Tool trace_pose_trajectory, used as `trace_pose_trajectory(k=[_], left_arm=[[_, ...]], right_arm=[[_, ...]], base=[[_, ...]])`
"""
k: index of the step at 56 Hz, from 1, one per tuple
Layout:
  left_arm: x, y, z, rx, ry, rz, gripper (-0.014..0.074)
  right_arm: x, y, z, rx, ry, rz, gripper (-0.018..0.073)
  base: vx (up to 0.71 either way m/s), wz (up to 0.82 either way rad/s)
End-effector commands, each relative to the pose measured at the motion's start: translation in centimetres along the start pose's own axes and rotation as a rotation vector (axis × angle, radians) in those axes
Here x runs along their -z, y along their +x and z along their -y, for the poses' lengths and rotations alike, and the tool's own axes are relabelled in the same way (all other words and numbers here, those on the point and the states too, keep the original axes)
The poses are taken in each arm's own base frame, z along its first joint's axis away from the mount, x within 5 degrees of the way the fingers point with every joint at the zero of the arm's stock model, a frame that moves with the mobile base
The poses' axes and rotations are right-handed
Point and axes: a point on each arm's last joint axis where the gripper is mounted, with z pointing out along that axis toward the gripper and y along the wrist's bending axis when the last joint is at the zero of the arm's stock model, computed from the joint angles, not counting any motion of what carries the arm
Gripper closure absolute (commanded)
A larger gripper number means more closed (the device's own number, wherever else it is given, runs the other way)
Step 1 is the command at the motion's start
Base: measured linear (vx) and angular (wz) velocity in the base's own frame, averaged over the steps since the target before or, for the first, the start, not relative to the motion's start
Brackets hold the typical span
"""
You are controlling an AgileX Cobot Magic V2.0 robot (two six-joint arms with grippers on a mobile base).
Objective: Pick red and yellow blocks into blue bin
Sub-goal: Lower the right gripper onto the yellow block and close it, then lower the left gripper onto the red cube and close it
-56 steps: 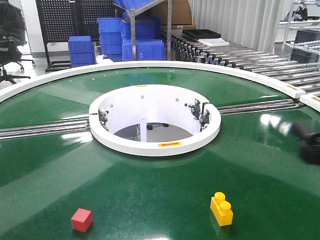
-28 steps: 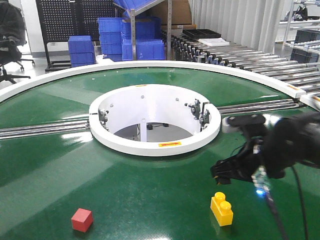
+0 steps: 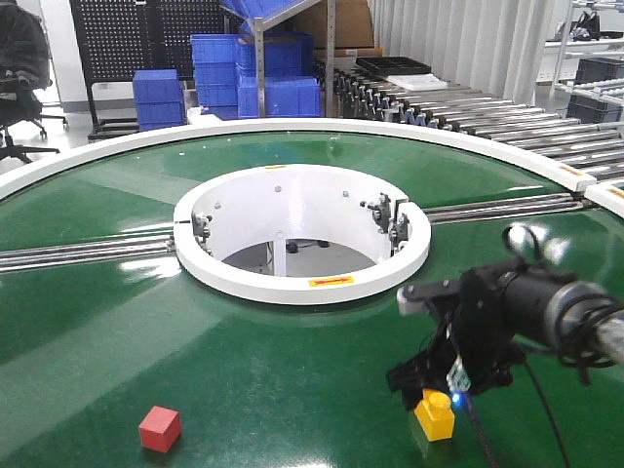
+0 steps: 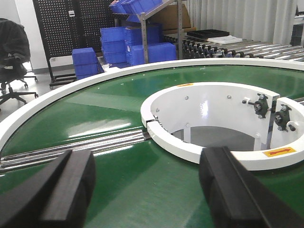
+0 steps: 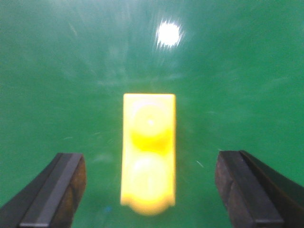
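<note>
The yellow brick (image 3: 436, 416) with two studs lies on the green turntable at the front right. My right gripper (image 3: 426, 383) hangs open just above it and covers its far end. In the right wrist view the brick (image 5: 148, 152) lies lengthwise between the two spread fingers (image 5: 52, 192), touching neither. The small red cube (image 3: 160, 428) sits alone at the front left. My left gripper (image 4: 147, 194) is open and empty, held high and pointing nearly level. The blue bin is in view at the back.
A white ring (image 3: 292, 283) rims the round opening at the turntable's centre, with metal rails (image 3: 88, 253) running out to both sides. Ribbed blue crates (image 3: 224, 73) are stacked at the back. A roller conveyor (image 3: 507, 122) runs at the back right.
My right arm has swung in from the right edge and come down over the yellow brick. Both blocks stay where they were.
</note>
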Motion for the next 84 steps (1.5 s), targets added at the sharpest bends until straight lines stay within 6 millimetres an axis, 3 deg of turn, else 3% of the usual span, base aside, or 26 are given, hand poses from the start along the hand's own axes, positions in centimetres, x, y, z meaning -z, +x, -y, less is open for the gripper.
trace_pose_trajectory(k=[1,9,13,24,37,48,56,73,84], left_arm=[[0.3,-2.0,-0.1,0.009,-0.008,0.117,0.0028],[0.3,-2.0,-0.1,0.005,-0.008,0.117,0.0028],[0.3,-2.0,-0.1,0.005,-0.008,0.117,0.0028],[0.3,-1.9,-0.1,0.006,-0.007,0.114,0.0028],[0.2,-0.6,0.0,0.009,0.007,-0.045,0.0028],[-0.6,0.5,1.7,-0.004,0.1,-0.247,0.0028],[-2.9,2.2,3.6,0.026,0.175,-0.347,0.0028],[-9.3,8.2,6.9,-0.003,0.24,-0.59,0.0028],[-13.3,9.4,7.9,-0.015,0.248,-0.711,0.0028]], right_arm=[[1.5,-1.5,0.1,0.013,0.003,0.118,-0.003],[-0.4,-1.6,0.0,0.014,0.001,0.115,0.0026],[-0.8,-1.6,0.0,0.012,0.0,0.119,0.0113],[-0.9,-1.7,0.0,0.007,-0.004,0.126,0.0578],[-0.9,-1.0,-0.2,-0.008,-0.02,0.049,0.0573],[-0.9,-0.7,-0.2,-0.012,-0.024,0.025,0.0573],[-0.9,-0.7,-0.2,-0.017,-0.029,0.021,0.057],[-0.9,-0.7,-0.3,-0.018,-0.03,0.021,0.057],[-0.9,-0.7,-0.2,-0.017,-0.029,0.022,0.057]], base=[[0.0,0.0],[0.0,0.0],[0.0,0.0],[0.0,0.0],[0.0,0.0],[0.0,0.0],[0.0,0.0],[0.0,0.0],[0.0,0.0]])
